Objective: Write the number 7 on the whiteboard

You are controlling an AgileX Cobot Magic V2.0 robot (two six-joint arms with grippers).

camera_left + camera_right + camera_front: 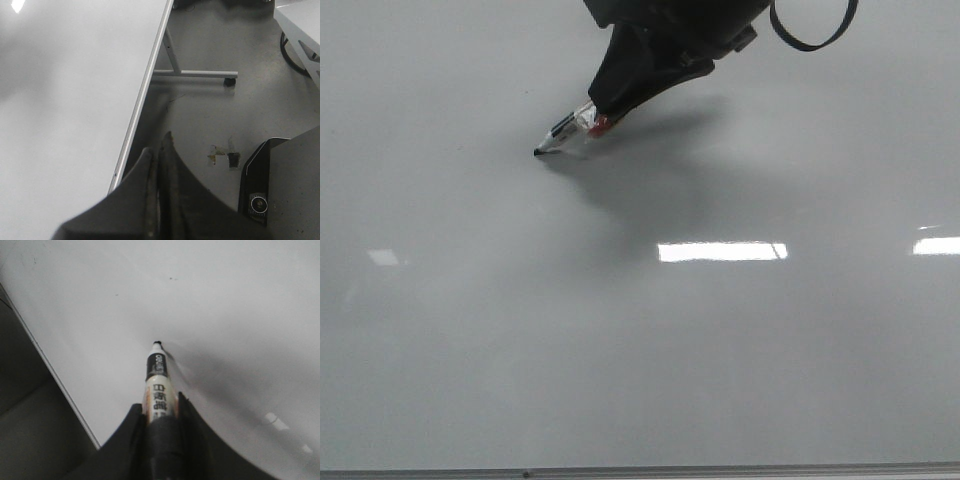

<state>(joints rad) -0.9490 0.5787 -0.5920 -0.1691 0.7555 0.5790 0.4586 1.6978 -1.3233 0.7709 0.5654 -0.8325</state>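
Observation:
The whiteboard is a glossy pale grey surface filling the front view. My right gripper comes in from the top, shut on a white and black marker. The marker's black tip touches the board at upper left of centre. In the right wrist view the marker sticks out between the two fingers of the right gripper, its tip on the whiteboard. No number 7 shows in any view. My left gripper is shut on nothing, off the whiteboard's metal edge, above the floor.
Bright glare patches lie on the board. A black cable loop hangs by the right arm. Beside the board, the floor holds a grey stand leg with a caster and a black unit. The board's near frame edge runs along the bottom.

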